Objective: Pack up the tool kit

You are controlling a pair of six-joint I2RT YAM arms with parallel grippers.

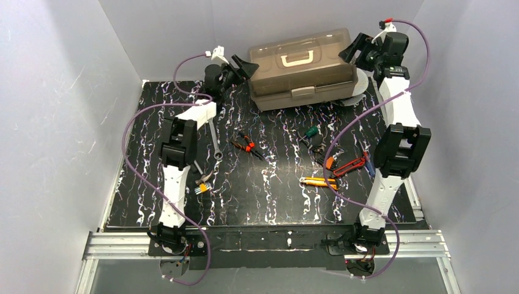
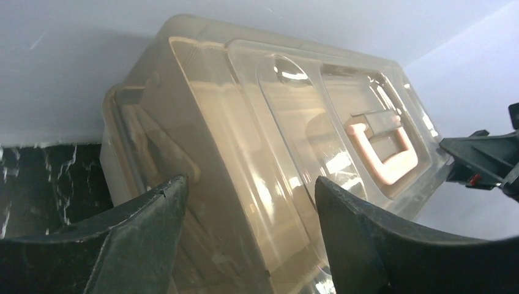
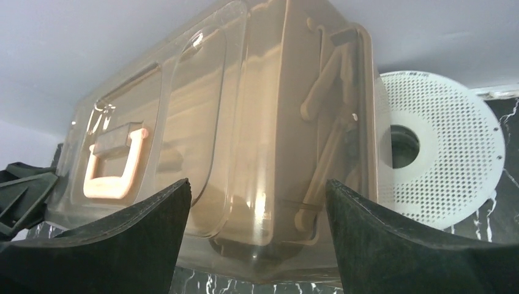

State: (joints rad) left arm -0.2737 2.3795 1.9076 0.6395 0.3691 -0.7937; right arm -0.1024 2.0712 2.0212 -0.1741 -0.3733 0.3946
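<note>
Now | arms stretched forward | left gripper (image 1: pixel 241 65), right gripper (image 1: pixel 352 50) jaws spread wide | flanking toolbox (image 1: pixel 318 75) ends

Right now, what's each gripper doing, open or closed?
Left gripper: open, at the left end of the toolbox.
Right gripper: open, at its right end.

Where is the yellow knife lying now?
In the top view, the yellow knife lies on the right half of the black mat, beside the red-handled tool.
</note>
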